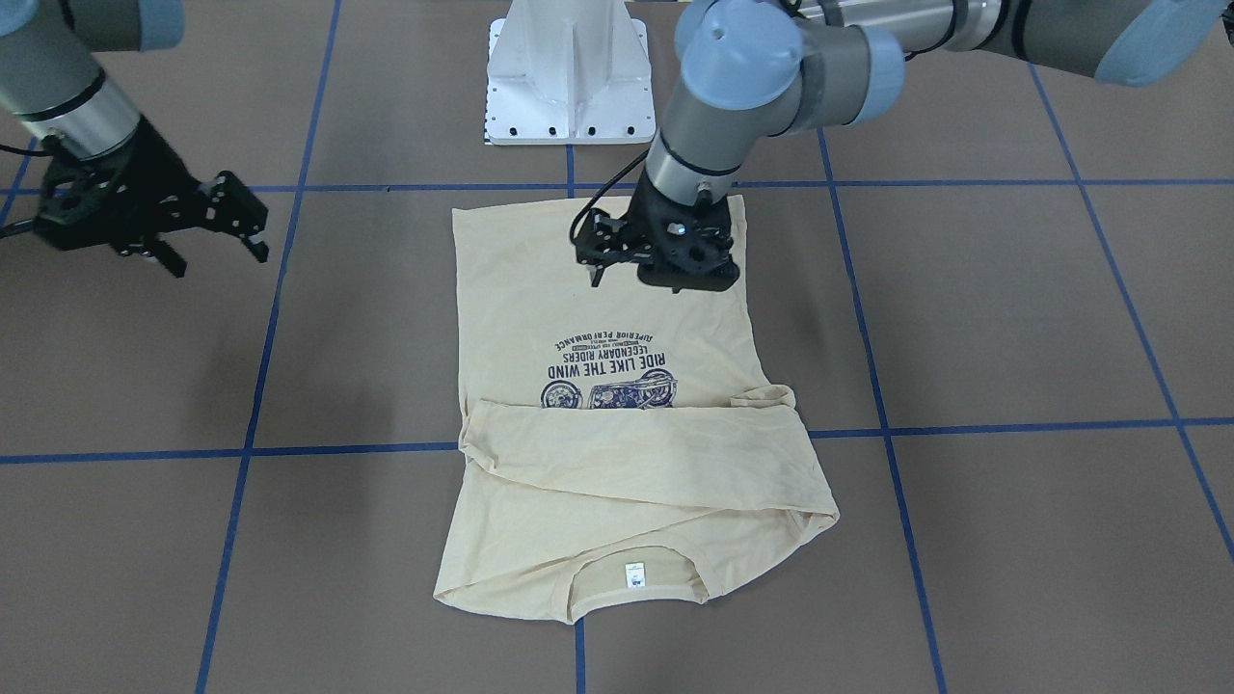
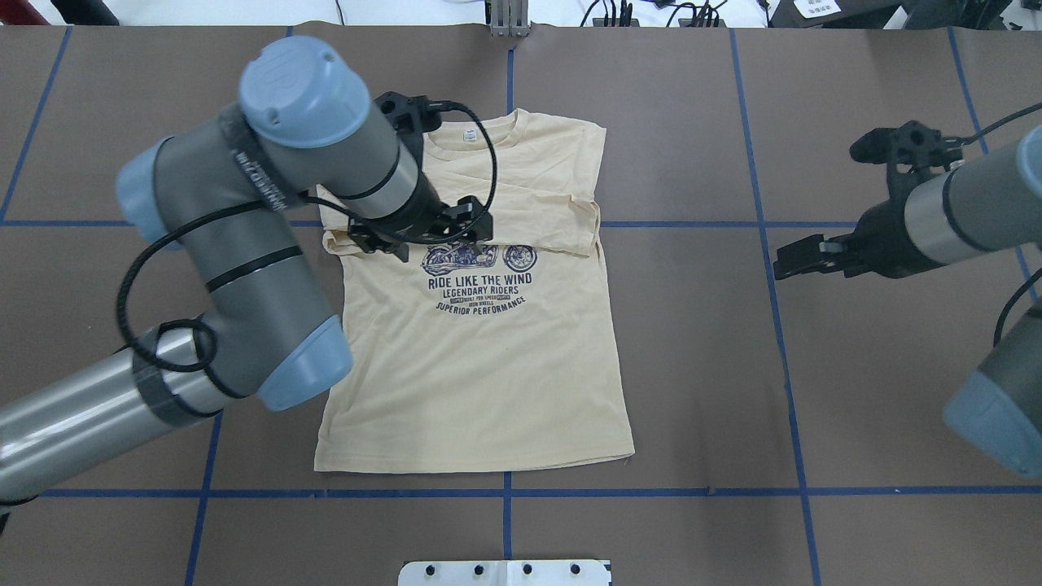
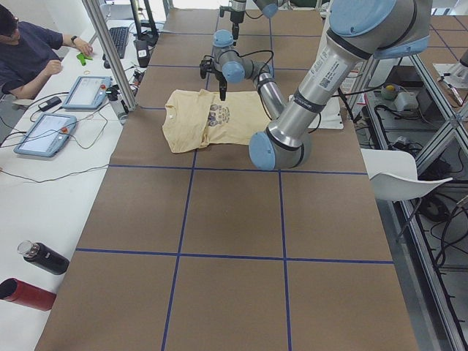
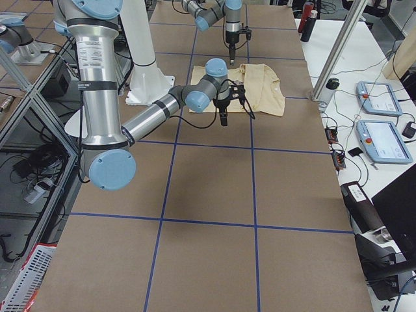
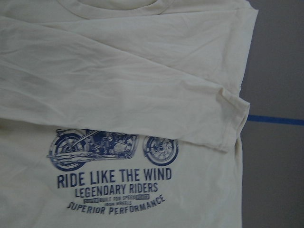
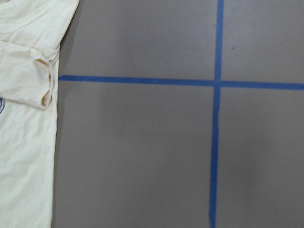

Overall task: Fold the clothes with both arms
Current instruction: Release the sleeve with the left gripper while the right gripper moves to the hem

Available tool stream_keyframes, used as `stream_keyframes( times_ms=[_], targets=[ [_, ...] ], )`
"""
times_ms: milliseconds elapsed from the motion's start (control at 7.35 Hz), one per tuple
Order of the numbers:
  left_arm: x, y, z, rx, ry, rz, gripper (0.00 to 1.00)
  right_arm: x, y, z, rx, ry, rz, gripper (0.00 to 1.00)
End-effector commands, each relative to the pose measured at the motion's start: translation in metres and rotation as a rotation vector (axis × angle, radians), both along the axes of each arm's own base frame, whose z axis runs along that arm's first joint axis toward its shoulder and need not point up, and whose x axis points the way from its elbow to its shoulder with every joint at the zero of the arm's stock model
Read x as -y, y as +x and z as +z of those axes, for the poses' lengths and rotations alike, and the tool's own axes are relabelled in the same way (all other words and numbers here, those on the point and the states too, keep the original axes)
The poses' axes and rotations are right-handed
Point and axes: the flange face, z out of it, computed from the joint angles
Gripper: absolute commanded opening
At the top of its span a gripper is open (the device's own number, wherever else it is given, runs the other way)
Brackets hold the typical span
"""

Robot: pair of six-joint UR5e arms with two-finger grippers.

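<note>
The cream-yellow T-shirt (image 1: 521, 280) lies flat and print-up on the brown table, also in the overhead view (image 2: 480, 382). Both long sleeves (image 1: 636, 453) are folded across the chest, just above the motorcycle print (image 5: 114, 147). The neck label (image 1: 633, 573) is at the far end from the robot. My left gripper (image 1: 660, 265) hangs above the shirt, over the print in the overhead view (image 2: 423, 240). It looks open and empty. My right gripper (image 1: 220, 255) is open and empty over bare table to the shirt's right (image 2: 785, 264). A sleeve cuff (image 6: 42, 95) shows in its wrist view.
The white pedestal base (image 1: 569, 77) stands at the robot's edge of the table. Blue tape lines (image 6: 216, 118) mark a grid. An operator (image 3: 29, 58), tablets and two bottles (image 3: 44, 257) are along the far side bench.
</note>
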Motion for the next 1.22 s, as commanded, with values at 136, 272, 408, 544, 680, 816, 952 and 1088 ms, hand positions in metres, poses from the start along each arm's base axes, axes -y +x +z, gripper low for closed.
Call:
stream_keyframes(
  times_ms=[136, 272, 408, 544, 680, 816, 952, 1088],
  targets=[
    [-0.073, -0.060, 0.087, 0.065, 0.104, 0.038, 1.00, -0.116, -0.107, -0.027, -0.039, -0.047, 0.048, 1.00],
    [-0.096, -0.066, 0.122, 0.074, 0.113, 0.043, 1.00, -0.138, -0.119, -0.032, -0.059, -0.051, 0.040, 1.00],
    [-0.128, -0.061, 0.166, 0.066, 0.103, 0.030, 1.00, -0.149, -0.126, -0.031, -0.065, -0.049, 0.037, 1.00],
    [-0.159, -0.050, 0.190, 0.025, 0.079, 0.003, 1.00, -0.150, -0.127, -0.030, -0.069, -0.048, 0.036, 1.00],
    [-0.182, -0.030, 0.198, 0.029, 0.017, 0.012, 0.99, -0.150, -0.128, -0.030, -0.071, -0.047, 0.036, 1.00],
    [-0.198, -0.009, 0.210, 0.055, -0.016, -0.013, 0.96, -0.150, -0.128, -0.030, -0.071, -0.047, 0.036, 1.00],
    [-0.203, -0.003, 0.210, 0.053, -0.039, -0.018, 0.83, -0.150, -0.128, -0.029, -0.072, -0.048, 0.038, 1.00],
    [-0.204, -0.001, 0.208, 0.051, -0.045, -0.016, 0.66, -0.150, -0.128, -0.029, -0.072, -0.048, 0.038, 1.00]
  ],
)
